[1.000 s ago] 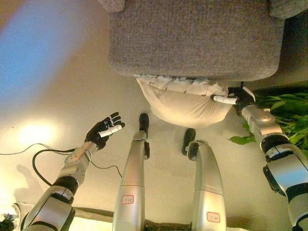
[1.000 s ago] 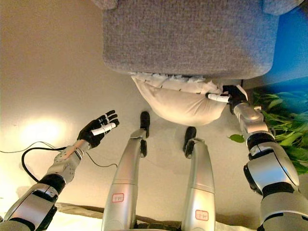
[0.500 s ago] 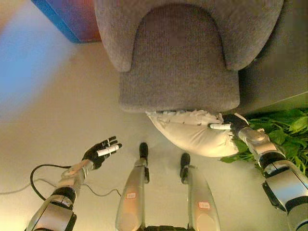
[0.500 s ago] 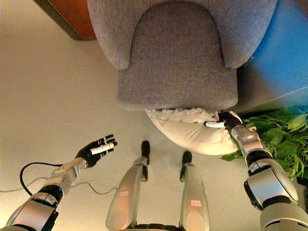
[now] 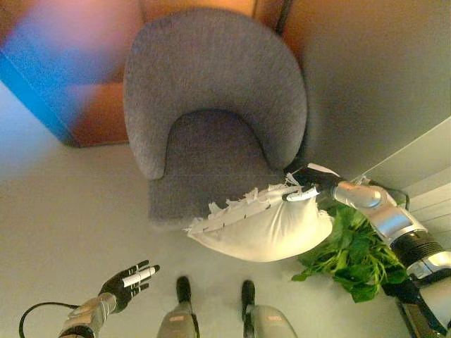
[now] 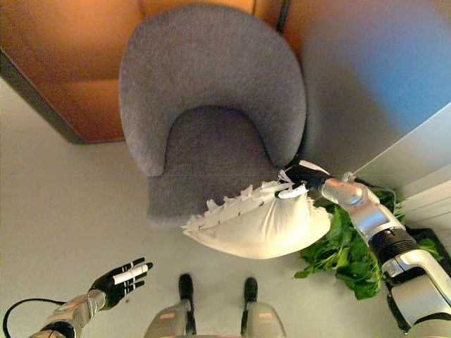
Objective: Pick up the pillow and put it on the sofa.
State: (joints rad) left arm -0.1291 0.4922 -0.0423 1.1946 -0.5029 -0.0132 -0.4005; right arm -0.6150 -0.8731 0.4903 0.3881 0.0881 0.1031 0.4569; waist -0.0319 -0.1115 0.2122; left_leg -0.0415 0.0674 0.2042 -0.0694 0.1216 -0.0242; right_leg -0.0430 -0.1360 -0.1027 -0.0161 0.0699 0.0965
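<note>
A cream pillow (image 5: pixel 264 225) with a frilled edge hangs in the air in front of the grey sofa chair (image 5: pixel 211 113), its upper corner level with the seat's front right. My right hand (image 5: pixel 307 184) is shut on that corner and holds the pillow up off the floor. My left hand (image 5: pixel 127 282) is open and empty, low at the left above the floor, well away from the pillow. The pillow also shows in the right eye view (image 6: pixel 257 222), with the right hand (image 6: pixel 299 180) on it.
A green leafy plant (image 5: pixel 349 253) stands on the floor under my right arm, right of the pillow. An orange-brown wall panel (image 6: pixel 77 77) runs behind the chair at the left. A grey wall (image 5: pixel 373 84) rises at the right.
The view has tilted up, showing the whole chair. My right hand has lifted the pillow off the floor, so it now hangs by its corner before the seat. The left hand stays open.
</note>
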